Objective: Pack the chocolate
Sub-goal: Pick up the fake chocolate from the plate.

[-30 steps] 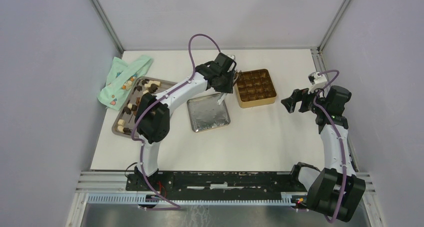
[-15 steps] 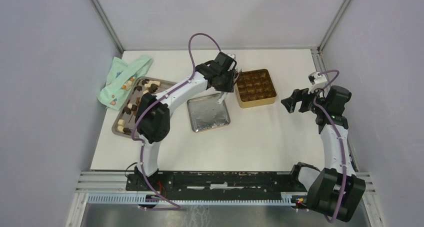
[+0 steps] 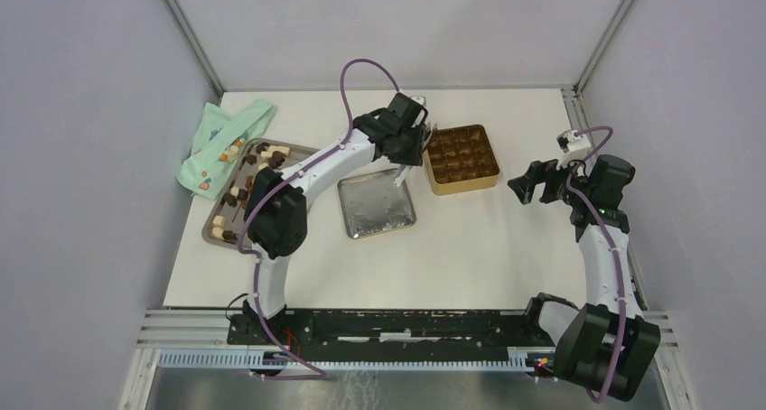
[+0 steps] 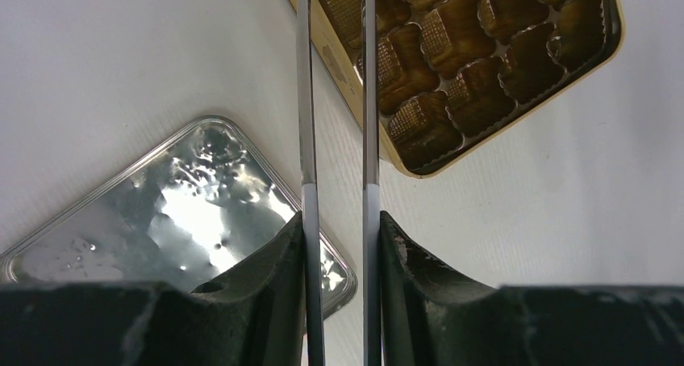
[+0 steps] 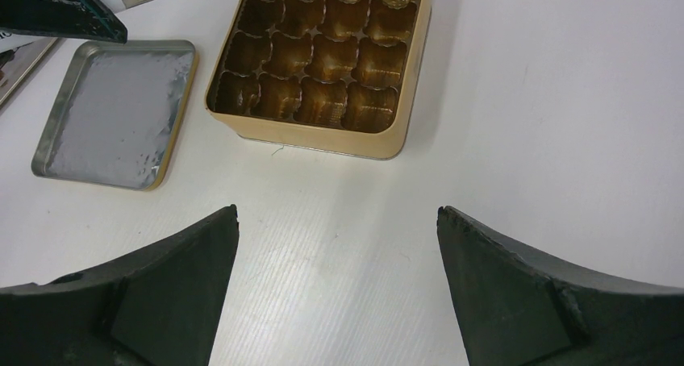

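The chocolate (image 3: 242, 182), dark, brown and cream chunks, lies on a metal tray (image 3: 219, 213) at the left of the table. My left gripper (image 3: 415, 144) (image 4: 339, 221) is shut on long metal tweezers (image 4: 305, 100). Their two arms run parallel and a little apart over the left edge of the gold tin (image 3: 462, 159) (image 4: 352, 92) (image 5: 323, 144). The tweezer tips run out of the left wrist view, so I cannot tell whether they hold anything. The tin's compartments that show look empty. My right gripper (image 3: 528, 182) (image 5: 337, 213) hangs open, right of the tin, nothing between its fingers.
A silver lid (image 3: 377, 204) (image 4: 173, 213) (image 5: 113, 112) lies upside down just left of the tin, under my left forearm. A green patterned bag (image 3: 221, 144) lies at the back left beside the tray. Walls close the table on three sides.
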Controlling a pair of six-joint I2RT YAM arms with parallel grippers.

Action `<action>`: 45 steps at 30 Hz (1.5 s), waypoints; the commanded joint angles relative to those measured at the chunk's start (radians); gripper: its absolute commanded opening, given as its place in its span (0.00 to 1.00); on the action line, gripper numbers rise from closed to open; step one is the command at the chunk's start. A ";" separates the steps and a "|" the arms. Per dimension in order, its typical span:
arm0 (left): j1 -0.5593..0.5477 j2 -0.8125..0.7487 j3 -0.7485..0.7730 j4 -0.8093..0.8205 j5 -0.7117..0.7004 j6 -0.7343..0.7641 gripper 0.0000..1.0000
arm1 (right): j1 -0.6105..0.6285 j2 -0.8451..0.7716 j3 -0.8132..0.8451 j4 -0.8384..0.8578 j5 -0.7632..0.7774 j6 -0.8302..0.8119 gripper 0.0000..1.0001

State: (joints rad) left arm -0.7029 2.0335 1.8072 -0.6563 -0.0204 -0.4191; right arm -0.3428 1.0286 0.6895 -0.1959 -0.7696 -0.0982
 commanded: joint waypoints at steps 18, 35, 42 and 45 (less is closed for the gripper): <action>0.389 -0.697 -0.494 -0.085 0.055 -0.024 0.40 | -0.006 0.001 0.002 0.041 -0.056 -0.005 0.98; 0.595 -0.619 -0.511 -0.298 -0.046 0.155 0.40 | -0.005 -0.008 -0.002 0.041 -0.056 -0.008 0.98; 0.596 -0.561 -0.528 -0.357 -0.103 0.191 0.39 | -0.005 -0.006 -0.016 0.054 -0.059 0.000 0.98; 0.595 -0.558 -0.513 -0.358 -0.104 0.193 0.39 | -0.005 -0.002 -0.016 0.059 -0.063 0.005 0.98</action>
State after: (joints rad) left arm -0.1097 1.4780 1.2678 -1.0023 -0.0956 -0.2878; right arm -0.3431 1.0290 0.6827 -0.1814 -0.8112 -0.1005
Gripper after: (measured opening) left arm 0.397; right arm 0.979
